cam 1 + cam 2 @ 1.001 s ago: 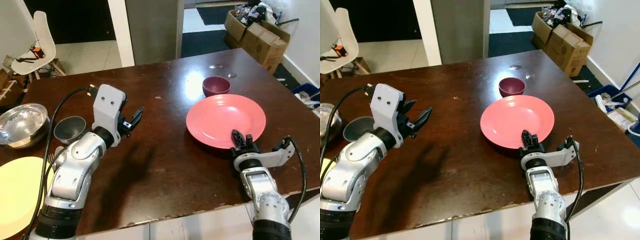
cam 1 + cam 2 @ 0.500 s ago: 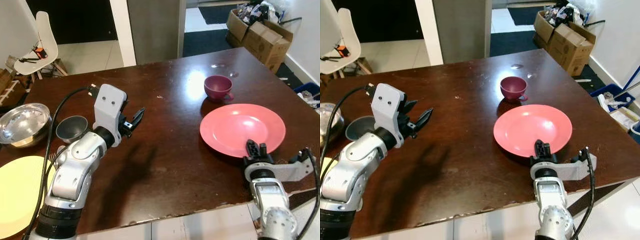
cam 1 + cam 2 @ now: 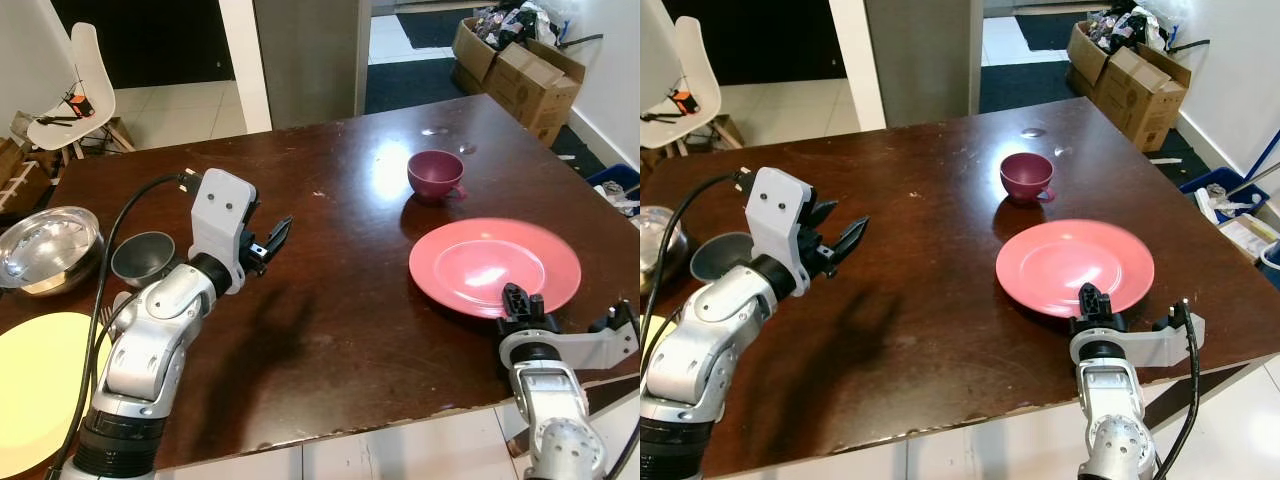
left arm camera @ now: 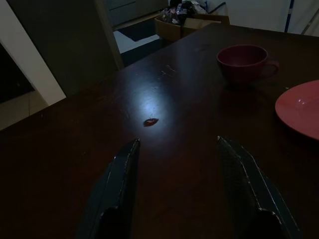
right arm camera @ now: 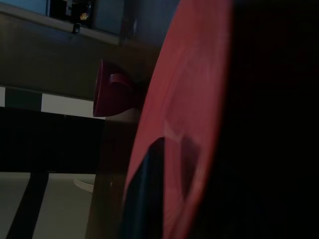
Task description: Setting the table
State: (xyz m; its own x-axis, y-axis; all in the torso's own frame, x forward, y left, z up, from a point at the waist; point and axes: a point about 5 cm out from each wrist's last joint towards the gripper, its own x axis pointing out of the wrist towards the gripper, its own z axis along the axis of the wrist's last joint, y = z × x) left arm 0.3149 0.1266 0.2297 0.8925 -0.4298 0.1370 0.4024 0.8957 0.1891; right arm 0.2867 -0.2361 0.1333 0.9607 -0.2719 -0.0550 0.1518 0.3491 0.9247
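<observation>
One big brown table (image 3: pixel 330 330) holds all the things. A yellow plate (image 3: pixel 35 385) lies at its 8 o'clock corner. The red plate (image 3: pixel 495 267) is held tilted near the table's 4 o'clock edge. A shiny silver bowl (image 3: pixel 45 248) sits at 9 o'clock, and a small grey bowl (image 3: pixel 143 258) sits just beside it. A dark red cup (image 3: pixel 434 174) stands at 12 o'clock from the red plate, a little apart from it. The right hand (image 3: pixel 519 302) is at the red plate's 6 o'clock rim and pinches that rim, one finger (image 5: pixel 144 199) lying on top of the plate. The left hand (image 3: pixel 270 240) hangs in the air over the table, at 9 o'clock from the red plate and well apart from it. Its two fingers (image 4: pixel 117 184) are spread wide and hold nothing.
</observation>
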